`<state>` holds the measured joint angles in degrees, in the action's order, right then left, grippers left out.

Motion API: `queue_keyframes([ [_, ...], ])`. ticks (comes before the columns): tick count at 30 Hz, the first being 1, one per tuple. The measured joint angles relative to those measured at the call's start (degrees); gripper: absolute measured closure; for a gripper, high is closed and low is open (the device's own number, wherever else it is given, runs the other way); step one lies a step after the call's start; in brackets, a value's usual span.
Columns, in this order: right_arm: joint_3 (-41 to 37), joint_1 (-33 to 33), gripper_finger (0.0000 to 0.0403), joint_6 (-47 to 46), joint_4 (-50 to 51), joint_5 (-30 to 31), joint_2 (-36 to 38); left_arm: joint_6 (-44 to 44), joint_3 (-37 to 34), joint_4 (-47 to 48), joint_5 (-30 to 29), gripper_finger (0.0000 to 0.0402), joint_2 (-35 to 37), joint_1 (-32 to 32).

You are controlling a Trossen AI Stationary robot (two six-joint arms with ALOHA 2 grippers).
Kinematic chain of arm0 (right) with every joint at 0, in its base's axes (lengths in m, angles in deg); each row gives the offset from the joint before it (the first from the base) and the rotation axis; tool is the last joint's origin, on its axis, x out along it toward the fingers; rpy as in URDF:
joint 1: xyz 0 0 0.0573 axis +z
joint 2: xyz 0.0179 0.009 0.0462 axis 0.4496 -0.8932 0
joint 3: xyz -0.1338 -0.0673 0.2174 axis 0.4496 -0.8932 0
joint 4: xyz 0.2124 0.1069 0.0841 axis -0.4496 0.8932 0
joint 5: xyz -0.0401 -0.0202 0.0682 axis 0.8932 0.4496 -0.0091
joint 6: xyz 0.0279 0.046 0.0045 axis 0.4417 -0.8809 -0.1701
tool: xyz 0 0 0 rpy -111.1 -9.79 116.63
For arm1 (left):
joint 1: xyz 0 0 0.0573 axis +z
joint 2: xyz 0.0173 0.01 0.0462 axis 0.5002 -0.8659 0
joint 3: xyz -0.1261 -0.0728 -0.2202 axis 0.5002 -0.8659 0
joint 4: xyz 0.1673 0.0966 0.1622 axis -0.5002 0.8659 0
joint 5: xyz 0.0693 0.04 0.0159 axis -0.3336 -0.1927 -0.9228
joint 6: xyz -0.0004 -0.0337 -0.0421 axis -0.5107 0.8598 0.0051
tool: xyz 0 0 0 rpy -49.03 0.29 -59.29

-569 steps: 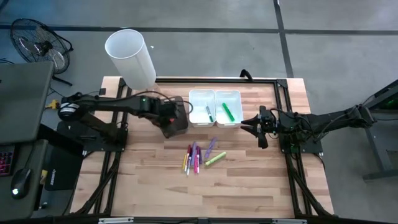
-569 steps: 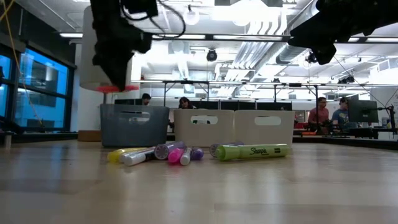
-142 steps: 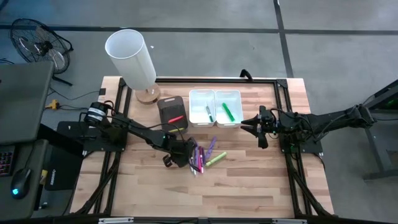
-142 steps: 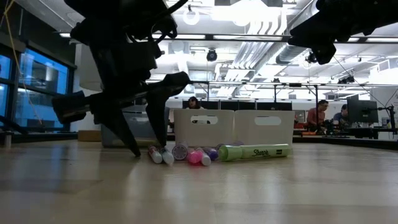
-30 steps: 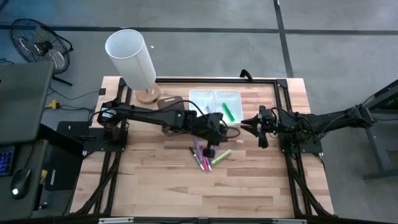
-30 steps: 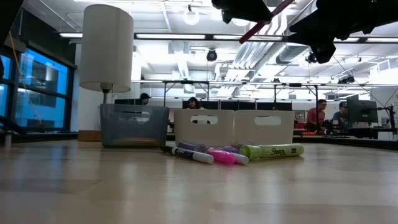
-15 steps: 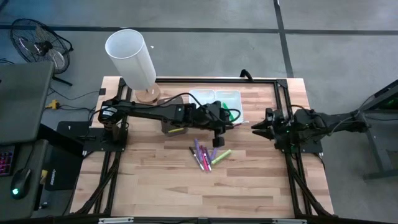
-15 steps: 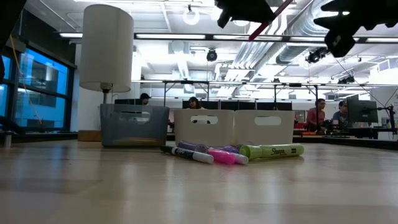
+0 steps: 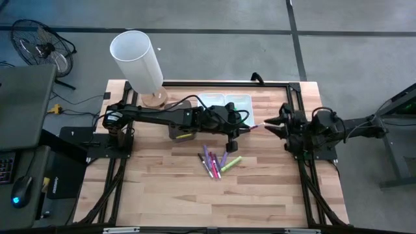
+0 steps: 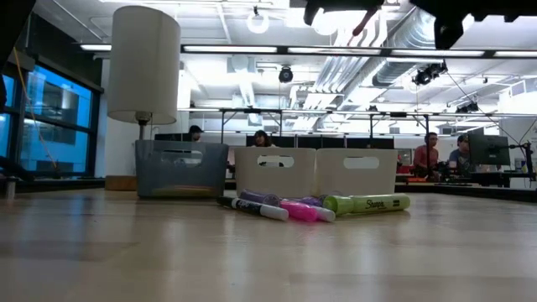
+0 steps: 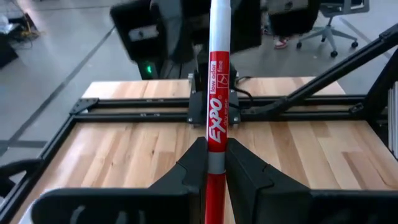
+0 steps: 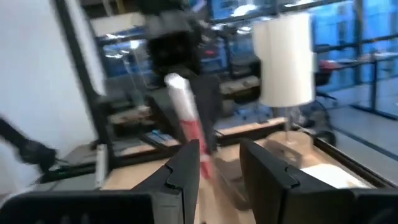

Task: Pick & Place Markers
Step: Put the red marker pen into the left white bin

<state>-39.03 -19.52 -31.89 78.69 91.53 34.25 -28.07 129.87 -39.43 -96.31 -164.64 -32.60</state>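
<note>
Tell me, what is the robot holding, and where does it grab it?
The left tool pinches a red and white Expo marker at its red lower end.

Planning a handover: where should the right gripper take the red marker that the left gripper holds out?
Grip the free white barrel of the red marker, beyond the left gripper, which clamps its red end. The marker points at the open right gripper, so that gripper probably best comes in end-on, one finger on each side.

"EXPO" and "fine" on red-and-white marker (image 11: pixel 216 118); "Sharpie" script on lime-green highlighter (image 10: pixel 369 203) lying on wooden table.
</note>
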Motion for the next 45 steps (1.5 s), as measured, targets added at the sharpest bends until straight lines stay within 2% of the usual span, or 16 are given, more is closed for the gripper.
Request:
queue_keyframes([
  [9, -0.02, -0.07, 0.0299, 0.26, -6.99, -0.89, -8.5, -1.05, 0.0, 0.34, -0.15, 0.0366, 0.0, 0.02],
  [25, -0.04, -0.06, 0.03, 1.7, -17.36, -3.36, -15.45, -1.03, 0.0, 0.92, -0.11, 0.0366, 0.0, 0.02],
  [29, -0.04, -0.06, 0.0315, 1.59, -19.38, -3.34, -16.5, -1.03, 0.0, 0.92, -0.11, 0.0366, 0.0, 0.02],
  [37, -0.04, -0.13, 0.0373, 2.36, -20.11, -2.84, -16.22, -0.41, 0.0, 1.15, 0.04, 0.0366, 0.0, 0.02],
  [45, -0.04, -0.11, 0.0361, 1.45, -20.14, -2.66, -16.22, -0.94, 0.0, 0.99, 0.0, 0.0359, 0.0, 0.02],
])
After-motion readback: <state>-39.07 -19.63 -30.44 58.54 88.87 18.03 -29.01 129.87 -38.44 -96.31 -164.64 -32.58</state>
